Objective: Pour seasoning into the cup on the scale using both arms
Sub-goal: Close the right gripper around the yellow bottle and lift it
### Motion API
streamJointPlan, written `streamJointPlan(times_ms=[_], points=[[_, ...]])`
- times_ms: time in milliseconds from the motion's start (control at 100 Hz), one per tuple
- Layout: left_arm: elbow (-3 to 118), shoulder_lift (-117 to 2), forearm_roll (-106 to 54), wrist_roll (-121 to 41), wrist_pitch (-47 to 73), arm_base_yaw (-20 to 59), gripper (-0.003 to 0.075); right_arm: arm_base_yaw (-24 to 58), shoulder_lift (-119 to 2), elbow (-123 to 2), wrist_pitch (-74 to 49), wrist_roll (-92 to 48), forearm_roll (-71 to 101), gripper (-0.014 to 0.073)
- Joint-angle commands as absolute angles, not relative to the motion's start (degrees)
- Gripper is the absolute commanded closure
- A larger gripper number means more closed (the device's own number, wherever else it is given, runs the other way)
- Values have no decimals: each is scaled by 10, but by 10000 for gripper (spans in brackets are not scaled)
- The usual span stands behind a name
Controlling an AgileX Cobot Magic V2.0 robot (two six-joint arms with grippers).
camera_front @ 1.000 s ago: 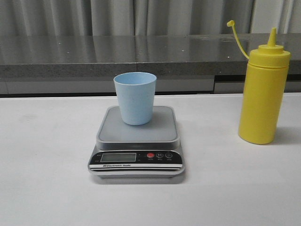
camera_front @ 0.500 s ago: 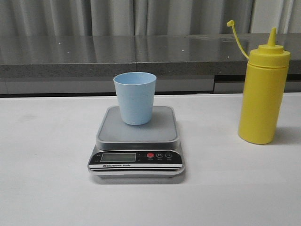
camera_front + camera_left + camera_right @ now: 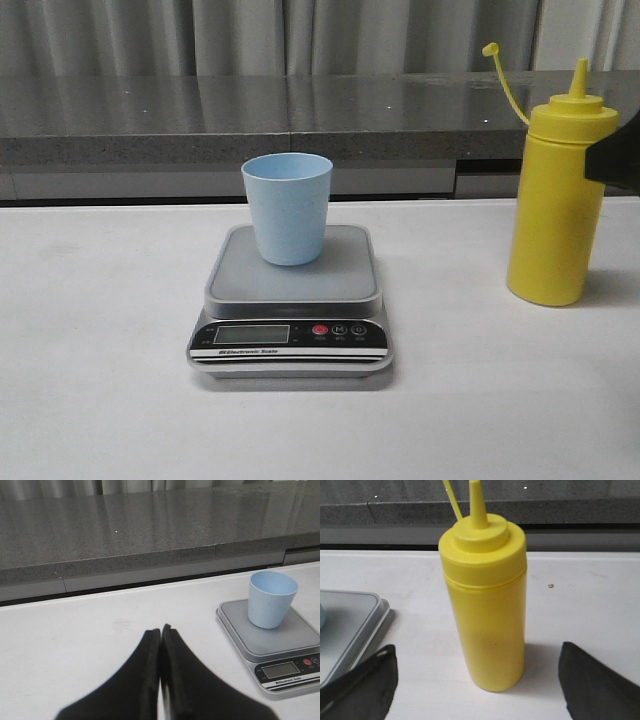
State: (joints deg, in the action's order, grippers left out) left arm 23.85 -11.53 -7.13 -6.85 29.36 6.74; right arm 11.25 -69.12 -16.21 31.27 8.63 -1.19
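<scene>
Barely begun, I judge: the scale (image 3: 291, 300) carries the cup (image 3: 287, 207), seasoning (image 3: 557, 195) upright beside it, untouched. My right gripper (image 3: 477, 680) spreads wide around it; left gripper (image 3: 160, 632) pinched closed, empty.

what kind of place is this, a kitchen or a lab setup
Probably a staged test bench made to look like a kitchen. A digital scale with a blue cup and a yellow squeeze bottle stand on a plain white table, before a grey stone-look counter and curtains.
</scene>
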Motion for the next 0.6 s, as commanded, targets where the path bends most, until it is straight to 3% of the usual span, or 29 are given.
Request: streamJointPlan(times_ms=[0, 590], points=[[253, -122, -77, -69, 253, 65, 741, 114, -724, -189, 385, 86, -18, -50], [253, -122, -77, -69, 253, 65, 741, 114, -908, -287, 460, 86, -17, -50]])
